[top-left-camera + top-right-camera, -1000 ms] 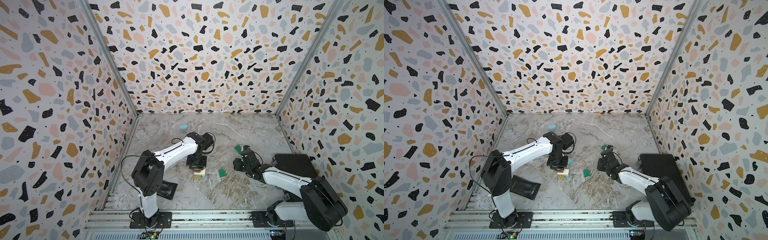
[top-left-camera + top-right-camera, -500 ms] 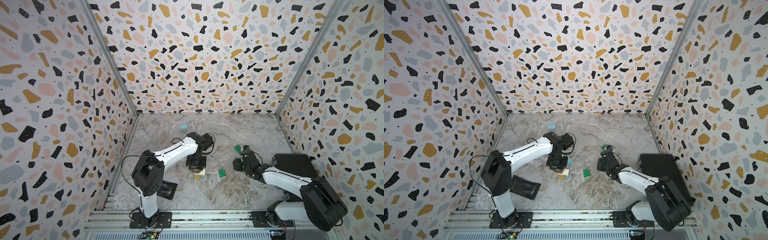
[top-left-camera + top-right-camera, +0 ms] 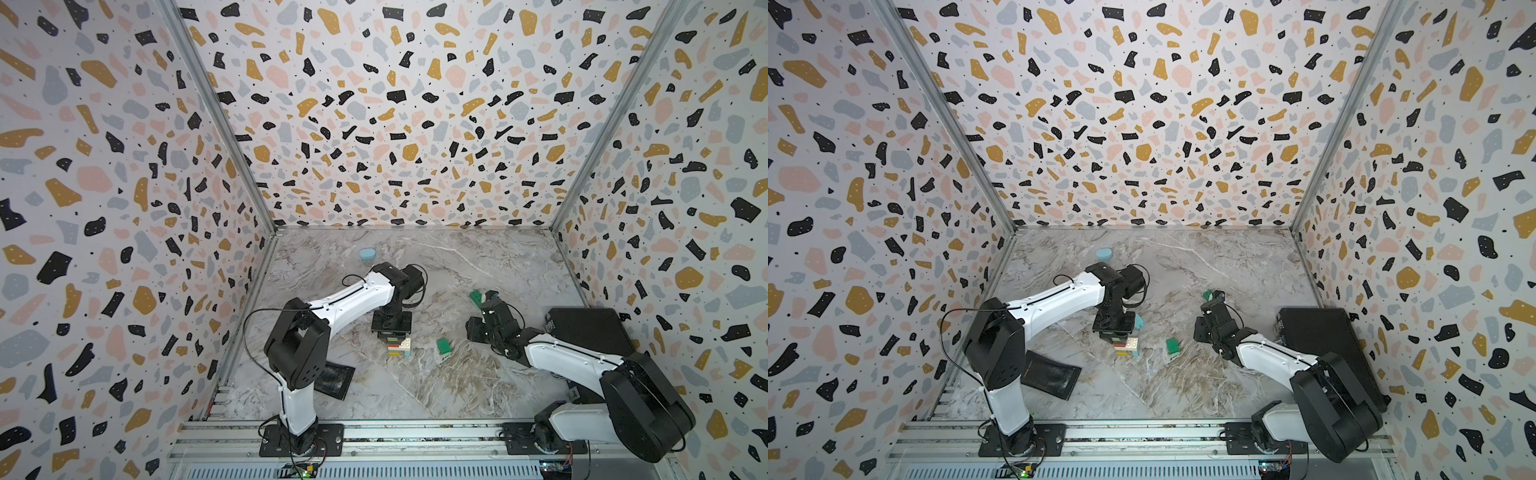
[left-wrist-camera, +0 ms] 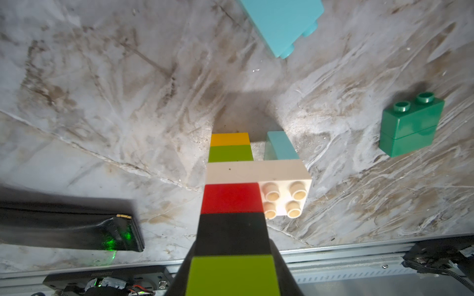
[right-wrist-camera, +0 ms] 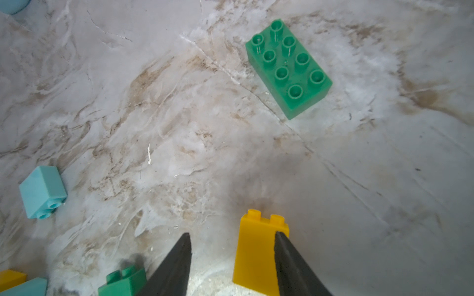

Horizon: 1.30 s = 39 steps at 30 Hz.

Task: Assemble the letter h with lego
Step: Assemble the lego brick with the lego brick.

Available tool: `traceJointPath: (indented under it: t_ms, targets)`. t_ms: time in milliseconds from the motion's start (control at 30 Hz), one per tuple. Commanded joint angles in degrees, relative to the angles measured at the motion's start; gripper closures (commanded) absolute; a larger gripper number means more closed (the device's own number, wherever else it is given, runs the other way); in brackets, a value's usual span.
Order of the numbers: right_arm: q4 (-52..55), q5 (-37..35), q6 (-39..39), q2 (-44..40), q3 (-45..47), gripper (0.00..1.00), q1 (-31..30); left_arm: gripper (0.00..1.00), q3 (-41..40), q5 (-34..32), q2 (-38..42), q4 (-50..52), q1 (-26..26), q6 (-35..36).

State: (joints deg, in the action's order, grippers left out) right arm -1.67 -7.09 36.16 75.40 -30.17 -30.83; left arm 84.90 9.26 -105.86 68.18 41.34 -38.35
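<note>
Desk [image 3: 457, 395]: grey marble.
My left hand [image 4: 232, 253]: gripping lego tower [image 4: 232, 197] top.
My right hand [image 5: 232, 238]: half-open around yellow brick [image 5: 256, 251].

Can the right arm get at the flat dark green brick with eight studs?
Probably yes: the green brick lies ahead of the open right pincer on bare table; only the yellow brick stands between its jaws.

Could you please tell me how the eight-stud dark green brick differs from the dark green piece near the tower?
The eight-stud brick is broad and low; the green piece is narrower, with two studs showing. The brick looks like one part; the piece has a seam, seemingly two stacked. The brick sits by the right arm, the piece nearer the tower. Both are dark green and ungripped.
</note>
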Motion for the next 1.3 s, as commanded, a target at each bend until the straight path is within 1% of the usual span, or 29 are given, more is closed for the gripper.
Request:
traceJointPath:
  t_ms: [0,167,233,400,500,633,700,867,1100,1267]
  targets:
    - [1.06,-0.73,-0.46,-0.56,-1.98,0.46,-0.38,0.96,-1.82,1.88,-3.33,0.18,-0.41,-0.24]
    - [1.24,-0.91,-0.48,-0.87,-2.0,0.46,-0.38,0.97,-3.23,1.19,-3.89,0.17,-0.46,-0.69]
    - [1.17,-0.86,-0.48,-1.02,-1.98,0.46,-0.45,0.95,-3.6,1.29,-4.49,-0.61,-0.44,-0.83]
    - [1.23,-0.86,-0.57,-1.04,-1.82,0.46,-0.48,0.78,-3.12,1.99,-5.67,-2.23,-0.44,-0.68]
    - [1.16,-0.9,-0.57,-1.15,-1.82,0.45,-0.46,0.73,-2.99,1.2,-5.02,-2.35,-0.39,-0.92]
    - [0.97,-0.8,-0.57,-1.13,-1.78,0.45,-0.53,0.72,-2.8,-0.72,-4.0,-2.61,-0.3,-2.55]
    - [1.05,-0.82,-0.57,-1.04,-1.82,0.45,-0.5,0.73,-3.4,-1.64,-4.08,-3.1,-0.28,-3.22]
    - [0.93,-0.88,-0.65,-1.19,-1.78,0.44,-0.55,0.73,-7.42,-1.27,-4.47,-7.44,0.57,-5.91]
    - [0.71,-0.81,-0.74,-1.18,-1.7,0.41,-0.64,0.59,-7.08,-2.44,-3.66,-7.53,1.2,-6.36]
    - [0.44,-0.65,-0.92,-1.33,-1.57,0.38,-0.73,0.56,-4.42,-2.69,-1.52,-5.24,1.19,-5.77]
